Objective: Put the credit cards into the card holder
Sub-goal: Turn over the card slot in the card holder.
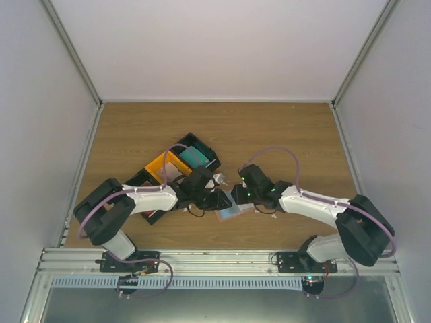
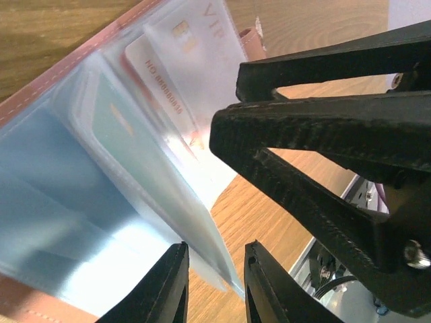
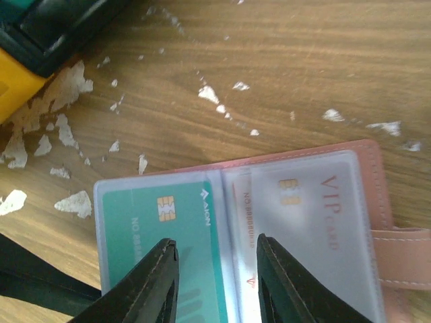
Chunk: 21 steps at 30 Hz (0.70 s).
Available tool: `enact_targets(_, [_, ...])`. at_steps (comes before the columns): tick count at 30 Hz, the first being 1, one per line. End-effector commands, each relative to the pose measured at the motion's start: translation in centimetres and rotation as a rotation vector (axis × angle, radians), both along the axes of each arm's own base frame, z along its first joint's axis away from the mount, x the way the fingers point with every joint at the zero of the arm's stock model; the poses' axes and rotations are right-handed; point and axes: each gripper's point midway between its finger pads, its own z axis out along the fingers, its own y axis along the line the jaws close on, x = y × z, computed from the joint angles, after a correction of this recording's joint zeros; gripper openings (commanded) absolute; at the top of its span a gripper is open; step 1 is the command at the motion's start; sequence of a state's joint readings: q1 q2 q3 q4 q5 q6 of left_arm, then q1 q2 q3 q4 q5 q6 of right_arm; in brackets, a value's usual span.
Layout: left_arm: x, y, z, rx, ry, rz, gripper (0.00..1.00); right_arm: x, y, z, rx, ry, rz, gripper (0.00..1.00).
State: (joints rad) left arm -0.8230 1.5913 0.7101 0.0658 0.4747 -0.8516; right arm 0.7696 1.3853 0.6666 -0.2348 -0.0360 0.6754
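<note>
The card holder point(image 1: 229, 212) lies open on the table between both grippers, with a salmon-pink cover point(image 3: 374, 175) and clear sleeves. A teal card point(image 3: 182, 229) sits in its left sleeve. A pale VIP card point(image 3: 316, 208) sits in the right sleeve, over the edge of another pale card with red print point(image 3: 244, 208). My right gripper point(image 3: 217, 282) is open and hovers over the holder's fold. My left gripper point(image 2: 212, 282) is open, with the free edge of a clear sleeve point(image 2: 202, 235) between its jaws, not pinched. The right gripper's fingers point(image 2: 316, 134) sit close above.
An orange bin point(image 1: 165, 167) and a black bin point(image 1: 199, 156) holding a teal item stand just behind the left arm. They show at the top left of the right wrist view point(image 3: 10, 87). White scraps point(image 3: 67, 134) litter the wood beside them.
</note>
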Motion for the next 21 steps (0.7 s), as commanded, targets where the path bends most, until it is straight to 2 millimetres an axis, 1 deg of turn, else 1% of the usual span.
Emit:
enact_targets(1, [0.9, -1.4, 1.4, -0.052, -0.055, -0.036, 0.27, 0.3, -2.0, 0.3, -0.047, -0.036, -0.096, 0.35])
enact_targets(10, [1.1, -2.8, 2.1, -0.081, -0.064, -0.096, 0.27, 0.7, -4.7, 1.4, -0.025, -0.077, -0.212, 0.37])
enact_targets(13, [1.3, -3.2, 1.8, -0.072, -0.062, -0.108, 0.28, 0.7, -5.2, 2.0, 0.000, -0.095, -0.225, 0.38])
enact_targets(15, [1.5, -3.4, 1.6, -0.068, -0.065, -0.111, 0.28, 0.6, -4.6, 2.4, 0.029, -0.105, -0.177, 0.37])
enact_targets(18, [1.6, -3.6, 1.2, -0.060, -0.062, -0.115, 0.26, -0.3, -2.8, 2.9, 0.084, -0.105, -0.042, 0.36])
enact_targets(21, [1.6, -3.6, 0.8, -0.051, -0.058, -0.115, 0.24, -1.0, -2.0, 2.9, 0.114, -0.093, 0.022, 0.35])
